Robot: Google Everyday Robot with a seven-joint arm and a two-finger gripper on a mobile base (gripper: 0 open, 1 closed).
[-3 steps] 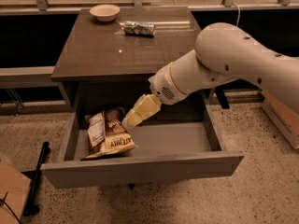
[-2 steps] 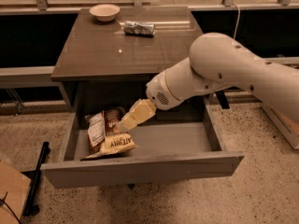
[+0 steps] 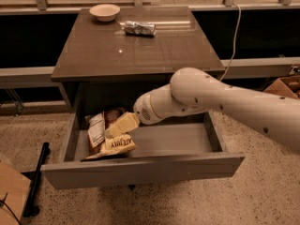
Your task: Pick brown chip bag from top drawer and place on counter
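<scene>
Your cream-coloured two-finger gripper (image 3: 123,124) sits low inside the open drawer, tip slanting down and to the left. It rests on or just above the upper right of the crinkled dark-brown and tan-yellow chip bag (image 3: 115,145). The jaws are open, but you cannot tell whether they have any of the bag between them.

The bag lies flat in the left part of the wide, shallow grey-brown drawer (image 3: 140,170), close to its left wall. Its white label faces up and its yellow end points to the near side.

By my reading you are at the grasp step; nothing is lifted yet. The next move calls for a firm hold on the crumpled film. Then lift straight up past the drawer's walls and the table edge above.

The white arm (image 3: 225,102) reaches in from the right, elbow high, wrist bent down under the glossy dark grey-brown square table (image 3: 140,55). On its far side stand a small pale bowl (image 3: 104,11) and a silver foil packet (image 3: 139,28).
</scene>
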